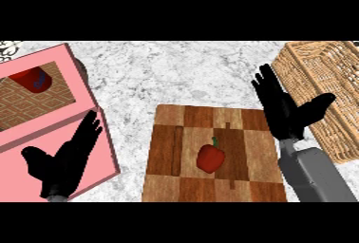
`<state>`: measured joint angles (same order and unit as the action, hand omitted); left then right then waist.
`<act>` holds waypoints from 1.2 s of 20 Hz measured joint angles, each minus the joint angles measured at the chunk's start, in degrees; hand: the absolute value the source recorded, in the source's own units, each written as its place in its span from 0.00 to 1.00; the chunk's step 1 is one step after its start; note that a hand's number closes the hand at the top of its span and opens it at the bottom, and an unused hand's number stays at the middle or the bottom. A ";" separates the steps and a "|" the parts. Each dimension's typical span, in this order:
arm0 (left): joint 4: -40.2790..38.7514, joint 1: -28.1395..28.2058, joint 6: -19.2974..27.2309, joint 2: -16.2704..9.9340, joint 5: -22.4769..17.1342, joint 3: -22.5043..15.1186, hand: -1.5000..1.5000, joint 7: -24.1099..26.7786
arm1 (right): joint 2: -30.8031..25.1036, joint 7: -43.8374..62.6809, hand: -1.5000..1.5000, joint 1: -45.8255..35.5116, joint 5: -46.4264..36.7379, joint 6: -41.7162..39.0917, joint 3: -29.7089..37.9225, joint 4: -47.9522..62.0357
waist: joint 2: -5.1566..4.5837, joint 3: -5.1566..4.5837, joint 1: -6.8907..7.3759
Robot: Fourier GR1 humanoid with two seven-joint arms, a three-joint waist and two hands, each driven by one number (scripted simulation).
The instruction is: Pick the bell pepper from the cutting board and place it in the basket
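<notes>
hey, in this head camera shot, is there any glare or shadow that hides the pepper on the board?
Head view: even, flat light with no glare; the bell pepper sits fully exposed on the cutting board, casting hardly any shadow; the right hand and left hand read as solid black shapes with little surface detail; the basket is cut off at the right edge.

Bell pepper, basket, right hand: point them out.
bell pepper (210,158), head view, middle of its red body
basket (329,71), head view, woven side wall
right hand (286,114), head view, palm
</notes>
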<state>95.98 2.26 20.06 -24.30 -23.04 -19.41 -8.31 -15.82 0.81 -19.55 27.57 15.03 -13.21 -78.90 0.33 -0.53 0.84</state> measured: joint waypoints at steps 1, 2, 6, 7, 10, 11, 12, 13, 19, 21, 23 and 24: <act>-0.48 -0.55 -0.40 -0.29 -0.04 0.95 0.50 -0.29 | -0.33 0.09 1.00 0.22 -0.33 0.09 0.36 -1.35 | -0.07 0.13 -0.24; -0.56 -1.38 -0.52 -0.91 -0.03 1.89 0.50 -0.96 | -0.83 -0.23 1.00 -0.27 -0.60 0.15 1.09 -2.25 | -0.11 0.22 -0.42; -3.60 -4.34 -0.99 -4.23 1.47 5.56 0.50 -0.73 | -4.22 -5.29 1.00 -2.73 -2.36 -0.47 5.09 -5.45 | -0.22 0.43 -1.22; -3.92 -4.68 -1.28 -4.69 1.59 5.69 0.50 -0.86 | -7.09 -6.11 1.00 -3.66 -5.86 -2.04 3.03 -5.94 | -0.19 0.27 -0.96; -5.65 -6.42 -2.54 -5.76 1.65 6.20 0.50 -1.34 | -10.17 -7.88 0.00 -6.24 -16.43 -2.81 -4.79 -6.94 | -0.39 0.17 -0.38; -6.54 -7.48 -2.80 -5.87 1.56 6.52 0.50 -1.61 | -9.59 -8.02 0.00 -7.03 -20.27 -1.22 -7.52 -7.01 | -0.45 0.17 -0.41; -7.21 -8.17 -3.18 -6.07 1.42 6.80 0.50 -1.88 | -8.07 -7.57 0.00 -7.79 -24.00 1.23 -10.21 -7.07 | -0.44 0.18 -0.31; -7.65 -8.71 -3.65 -6.33 1.27 7.06 0.50 -2.09 | -6.13 -6.47 0.00 -8.62 -27.49 4.03 -12.64 -7.25 | -0.38 0.21 -0.28; -12.72 -11.38 -6.38 -6.93 1.05 8.79 0.50 -1.24 | 4.63 11.54 0.00 -16.87 -45.02 14.94 -21.74 -5.32 | -0.07 0.24 -0.86; -13.94 -11.95 -6.89 -6.75 0.88 9.20 0.50 -1.19 | 6.74 20.59 0.00 -20.45 -48.13 13.94 -22.63 -4.99 | 0.09 0.24 -1.18; -14.67 -12.11 -7.38 -6.89 0.78 9.56 0.50 -0.97 | 7.40 29.43 0.00 -24.55 -50.09 10.73 -22.75 -4.04 | 0.31 0.19 -1.34; -14.89 -11.77 -7.43 -6.74 0.82 9.52 0.50 -0.79 | 6.89 33.48 0.00 -26.27 -50.74 8.44 -22.74 -3.63 | 0.47 0.16 -1.49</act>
<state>81.09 -9.52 12.63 -31.04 -22.22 -9.89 -9.10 -8.93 34.29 -45.82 -23.17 23.47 -35.95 -82.53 0.81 -0.37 -0.65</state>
